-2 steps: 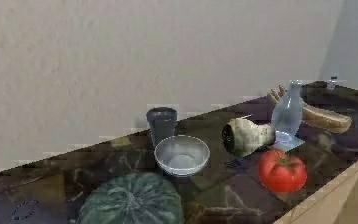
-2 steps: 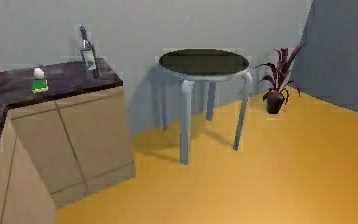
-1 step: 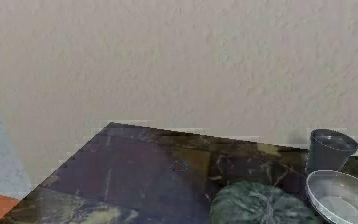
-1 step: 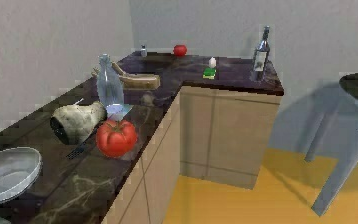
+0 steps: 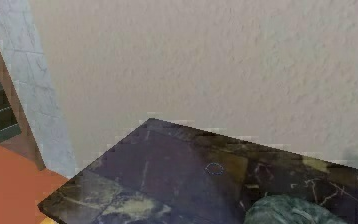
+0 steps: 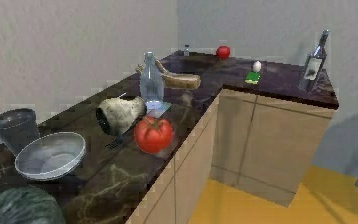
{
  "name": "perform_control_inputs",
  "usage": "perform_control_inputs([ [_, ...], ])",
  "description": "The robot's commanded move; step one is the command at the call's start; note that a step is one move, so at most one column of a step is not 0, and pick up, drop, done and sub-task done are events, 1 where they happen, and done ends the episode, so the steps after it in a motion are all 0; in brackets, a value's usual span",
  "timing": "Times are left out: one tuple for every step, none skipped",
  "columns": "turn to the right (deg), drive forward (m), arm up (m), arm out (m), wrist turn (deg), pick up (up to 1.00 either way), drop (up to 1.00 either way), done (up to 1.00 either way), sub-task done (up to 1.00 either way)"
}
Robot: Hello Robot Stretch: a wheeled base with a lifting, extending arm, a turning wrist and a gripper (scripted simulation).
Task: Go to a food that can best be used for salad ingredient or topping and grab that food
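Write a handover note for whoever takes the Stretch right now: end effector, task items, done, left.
End effector: state cannot be told.
Items: a red tomato sits on the dark counter near its front edge, between a grey bowl and a clear bottle. A smaller red round thing sits at the far corner by the wall; what it is cannot be told. A grey-green round thing, possibly lettuce, lies at the arm side view's bottom left.
Done: the robot is alongside the counter.
Left: the tomato still rests on the counter; reaching and grabbing it remain.

Tomato [image 6: 153, 134] on counter [image 6: 112, 183] beside bowl [image 6: 50, 156]
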Motion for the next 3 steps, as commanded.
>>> perform_control_inputs([
  [0.0, 0.0, 0.5, 0.0, 0.0, 0.0, 0.0, 0.0, 0.0],
  [0.0, 0.0, 0.38, 0.0, 0.0, 0.0, 0.0, 0.0, 0.0],
  [0.0, 0.0, 0.0, 0.24, 0.0, 0.0, 0.0, 0.0, 0.0],
])
